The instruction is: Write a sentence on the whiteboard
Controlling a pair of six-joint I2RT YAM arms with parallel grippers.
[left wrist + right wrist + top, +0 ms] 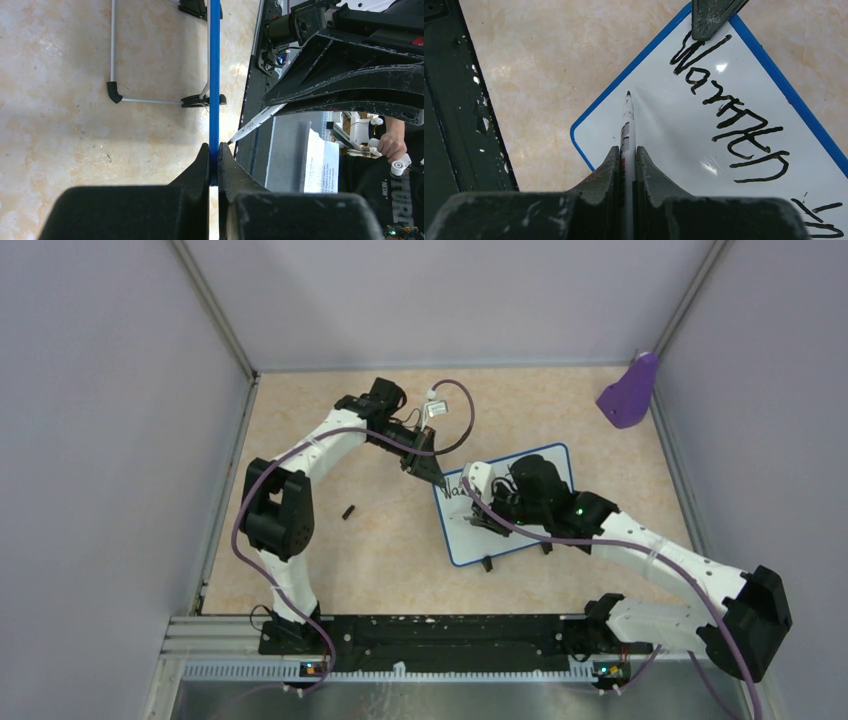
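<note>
The whiteboard (468, 542) lies on the table's middle, its blue rim and two black feet toward the near edge. My left gripper (437, 480) is shut on its far left rim, seen edge-on in the left wrist view (214, 75). My right gripper (482, 518) is shut on a white marker (628, 122), tip over the blank part of the board (674, 135) near its lower left corner. I cannot tell if the tip touches. The sentence (729, 115) reads "Warmth" in black, with further strokes (819, 222) at the frame's corner.
A purple scoop-shaped object (630, 392) sits at the back right corner. A small black cap (348, 511) lies on the table left of the board. A black rail (430, 630) runs along the near edge; grey walls enclose the sides.
</note>
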